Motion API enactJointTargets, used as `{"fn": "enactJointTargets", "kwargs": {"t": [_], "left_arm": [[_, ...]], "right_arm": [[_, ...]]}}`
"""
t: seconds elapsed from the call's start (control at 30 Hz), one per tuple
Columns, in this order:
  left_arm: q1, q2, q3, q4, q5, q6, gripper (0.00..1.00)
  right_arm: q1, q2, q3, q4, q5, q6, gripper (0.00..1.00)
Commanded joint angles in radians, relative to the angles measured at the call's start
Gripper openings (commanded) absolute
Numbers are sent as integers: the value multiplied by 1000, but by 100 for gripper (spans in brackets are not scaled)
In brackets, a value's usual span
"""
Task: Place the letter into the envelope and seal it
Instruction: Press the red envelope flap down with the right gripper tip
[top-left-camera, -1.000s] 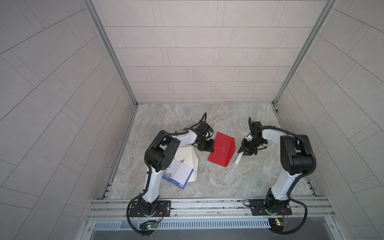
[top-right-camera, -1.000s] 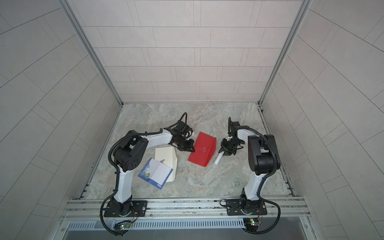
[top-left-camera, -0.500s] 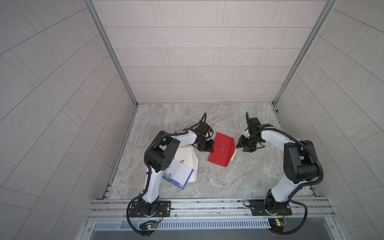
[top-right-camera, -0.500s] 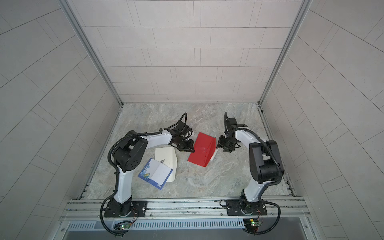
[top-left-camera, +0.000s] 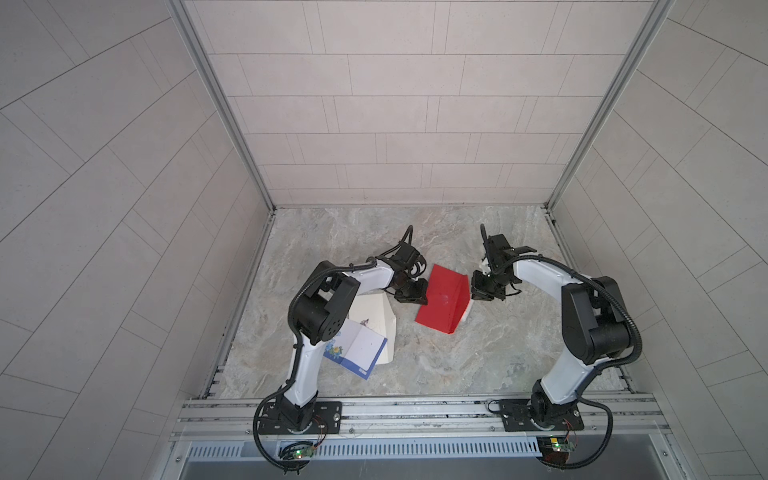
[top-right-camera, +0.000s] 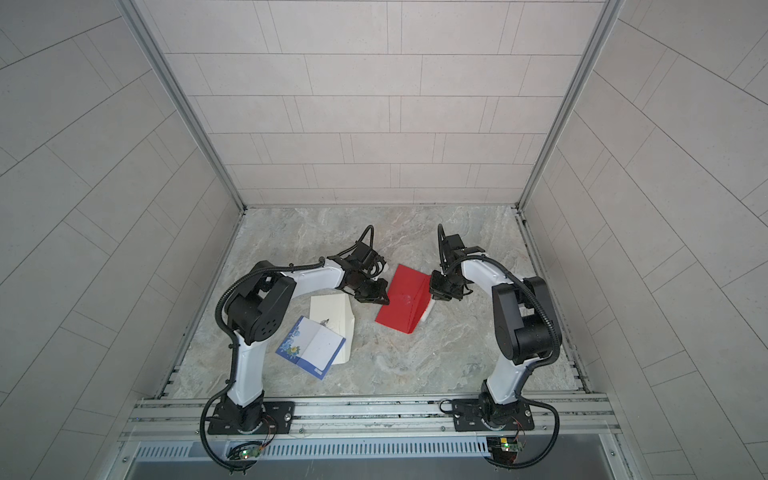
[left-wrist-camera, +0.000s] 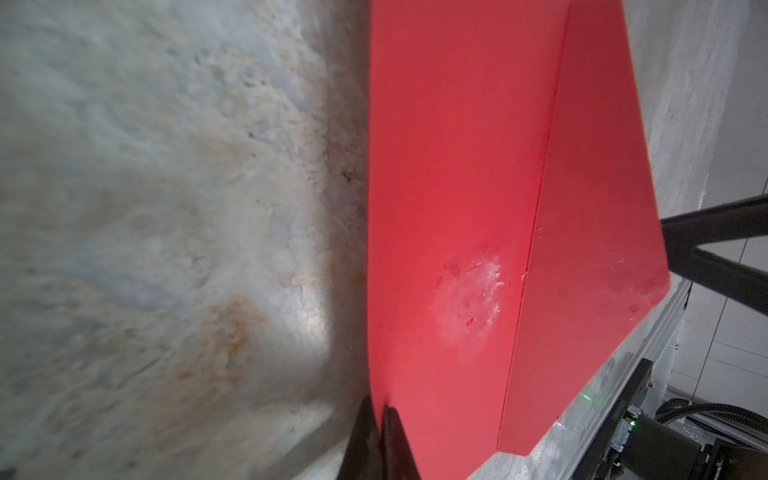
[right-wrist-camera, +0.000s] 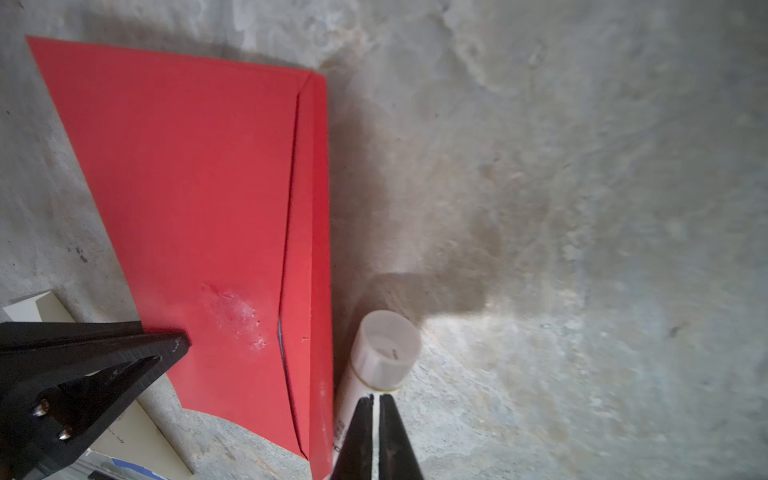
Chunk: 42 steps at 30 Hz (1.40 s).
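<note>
Found the left claw (left-wrist-camera: 380, 409) clamped flat on one edge of the red envelope (left-wrist-camera: 478, 187), which stretched straight out ahead of its tips. Found the right claw (right-wrist-camera: 376, 401) with tips drawn together on nothing, poised just over a white glue stick (right-wrist-camera: 384, 353) lying right beside the envelope's folded flap edge.

Judged the envelope light and thin, bendy yet stiffened along the crease, and apt to slide on stone or buckle if shoved. Judged the outer edges the soundest hold, clear of the scuffed whitish patch (right-wrist-camera: 237, 316). Could not tell whether the letter sat inside.

Noted a cream sheet (top-left-camera: 374, 316) and a blue-bordered card (top-left-camera: 357, 349) back behind the left claw, toward its arm's base. Noted a smooth marbled table (top-left-camera: 457, 357), tiled walls (top-left-camera: 395, 104) on three sides, and free room around both claws.
</note>
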Motion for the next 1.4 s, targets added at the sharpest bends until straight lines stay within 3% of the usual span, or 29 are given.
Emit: {"fn": "enactJointTargets", "kwargs": {"t": [0.0, 0.6, 1.1, 1.37], "left_arm": [[3, -21, -17, -24, -40, 6, 0], [1, -15, -5, -40, -35, 10, 0], [1, -14, 0, -39, -25, 12, 0], [1, -9, 7, -48, -24, 16, 0]], "right_arm": [[25, 25, 38, 10, -12, 10, 10], [170, 215, 137, 80, -32, 82, 9], [266, 313, 144, 51, 103, 103, 9], [350, 360, 161, -11, 234, 88, 9]]}}
